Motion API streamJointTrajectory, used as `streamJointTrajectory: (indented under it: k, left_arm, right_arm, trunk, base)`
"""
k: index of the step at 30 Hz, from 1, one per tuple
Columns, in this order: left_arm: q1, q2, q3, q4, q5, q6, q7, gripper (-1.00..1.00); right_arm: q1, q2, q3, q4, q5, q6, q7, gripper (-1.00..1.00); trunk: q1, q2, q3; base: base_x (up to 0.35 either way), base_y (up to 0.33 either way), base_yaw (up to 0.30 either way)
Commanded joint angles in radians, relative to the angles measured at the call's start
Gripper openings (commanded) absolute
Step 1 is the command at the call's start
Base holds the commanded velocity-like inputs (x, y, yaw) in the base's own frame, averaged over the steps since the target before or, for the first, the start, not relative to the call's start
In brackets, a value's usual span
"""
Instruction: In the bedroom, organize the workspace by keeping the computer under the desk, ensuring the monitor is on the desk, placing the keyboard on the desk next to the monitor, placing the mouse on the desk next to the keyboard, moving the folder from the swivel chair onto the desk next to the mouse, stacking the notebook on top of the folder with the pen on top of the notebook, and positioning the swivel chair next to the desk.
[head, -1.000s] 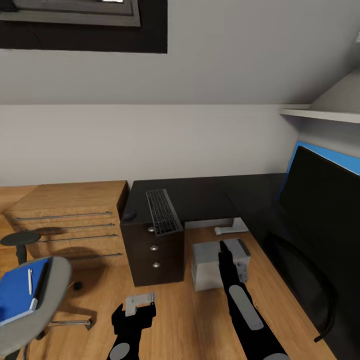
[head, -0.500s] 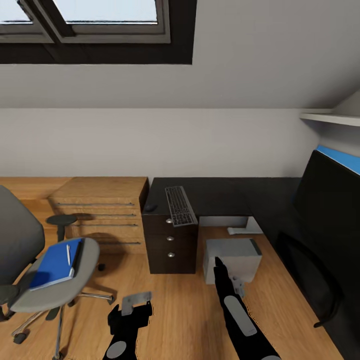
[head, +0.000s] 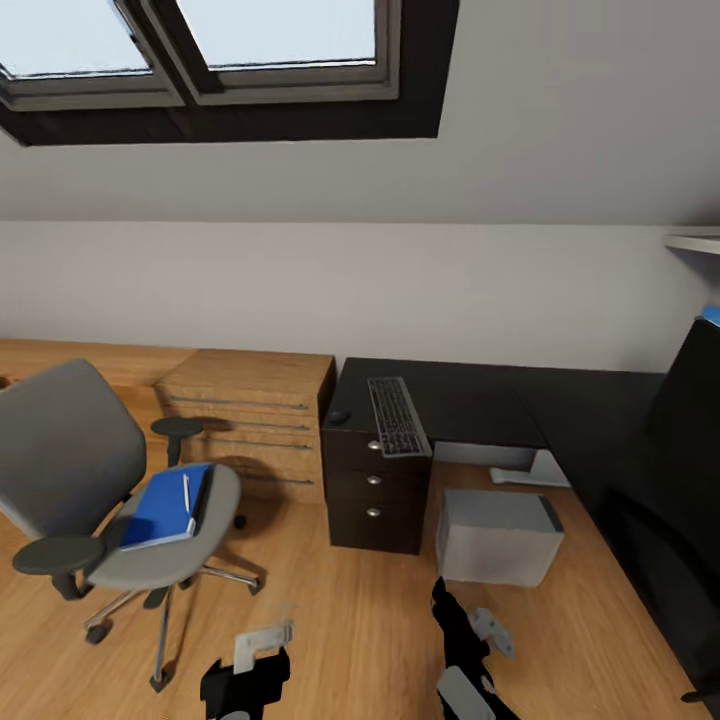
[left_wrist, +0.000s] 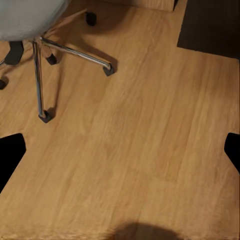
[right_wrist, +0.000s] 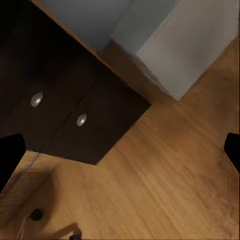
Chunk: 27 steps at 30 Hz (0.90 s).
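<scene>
**Bedroom corner, both jaws spread and empty**

Seen from the head camera: dark L-shaped worktop (head: 480, 395) across the centre and right of the frame, with a three-drawer pedestal (head: 375, 490) under its left end. Keyboard (head: 397, 415) lying on the worktop above the pedestal, long side running away from the camera, near end at or slightly past the front edge. Mouse (head: 339, 416) just beside it to the left, on the worktop's corner. Grey computer (head: 498, 537) on the wooden floor (head: 340, 610) at centre right, in front of the worktop rather than clearly beneath it. Black monitor (head: 690, 420) at the far right edge, partly cut off.

Swivel chair (head: 95, 480) at centre left, well apart from the worktop. On its seat, a blue notebook (head: 165, 504) with a white pen (head: 186, 492) on top and a dark folder (head: 203, 492) edge showing along its right side. Light wooden dresser (head: 255, 420) between chair and pedestal. Skylight window (head: 215, 60) at upper left.

Left gripper (head: 250, 665) low at bottom centre-left, right gripper (head: 465, 640) at bottom centre-right. Fingertips at opposite frame edges in each wrist camera, so both jaws spread, gripping nothing. Chair legs over floor in the left wrist camera; pedestal drawers and computer corner in the right.
</scene>
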<state>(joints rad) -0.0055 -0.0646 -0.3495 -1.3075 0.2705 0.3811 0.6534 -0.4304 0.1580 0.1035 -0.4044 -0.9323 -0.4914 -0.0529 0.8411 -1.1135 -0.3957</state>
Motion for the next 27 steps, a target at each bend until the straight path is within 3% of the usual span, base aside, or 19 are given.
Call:
streamJointTrajectory:
  k: [1, 3, 6, 8, 13, 16, 23, 27]
  left_arm:
    - [-0.001, 0.000, 0.000, 0.021, 0.006, -0.001, 0.006, 1.00]
    - [-0.001, 0.000, 0.004, 0.091, 0.007, -0.034, 0.005, 1.00]
    - [-0.001, 0.001, 0.006, 0.176, 0.008, -0.106, 0.004, 1.00]
    - [-0.001, 0.001, 0.006, 0.267, 0.007, -0.202, 0.003, 1.00]
    - [-0.001, 0.001, 0.004, 0.430, 0.006, -0.389, 0.001, 1.00]
    - [-0.001, 0.001, 0.004, 0.504, 0.006, -0.449, 0.001, 1.00]
    - [-0.001, 0.002, 0.008, 0.631, 0.007, -0.517, 0.000, 1.00]
    - [-0.001, 0.004, 0.009, 0.651, 0.007, -0.530, 0.000, 1.00]
  right_arm:
    - [-0.001, -0.001, 0.009, 0.026, 0.029, -0.038, -0.005, 1.00]
    - [-0.001, -0.005, 0.010, 0.106, 0.116, -0.127, -0.005, 1.00]
    - [-0.001, -0.015, 0.011, 0.189, 0.173, -0.196, -0.005, 1.00]
    - [-0.001, -0.022, 0.011, 0.262, 0.203, -0.238, -0.005, 1.00]
    - [0.001, -0.030, 0.012, 0.366, 0.226, -0.270, -0.004, 1.00]
    - [0.002, -0.040, 0.012, 0.393, 0.229, -0.276, -0.004, 1.00]
    - [0.006, -0.089, 0.012, 0.417, 0.233, -0.277, -0.004, 1.00]
    - [0.007, -0.097, 0.012, 0.420, 0.233, -0.277, -0.004, 1.00]
  trunk:
    - [0.000, -0.001, -0.001]
    - [0.000, -0.001, -0.001]
    - [0.000, -0.001, -0.001]
    - [0.000, -0.001, -0.001]
    - [0.000, -0.001, -0.001]
    - [0.000, -0.001, -0.001]
    - [0.000, -0.001, -0.001]
    - [0.000, -0.001, -0.001]
  base:
    - [-0.001, 0.000, 0.275]
    - [-0.001, 0.000, 0.277]
    - [0.000, 0.000, 0.279]
    - [0.000, 0.000, 0.280]
    - [0.000, 0.000, 0.273]
    - [0.000, 0.000, 0.204]
    - [-0.036, -0.043, 0.089]
    - [-0.170, -0.195, 0.016]
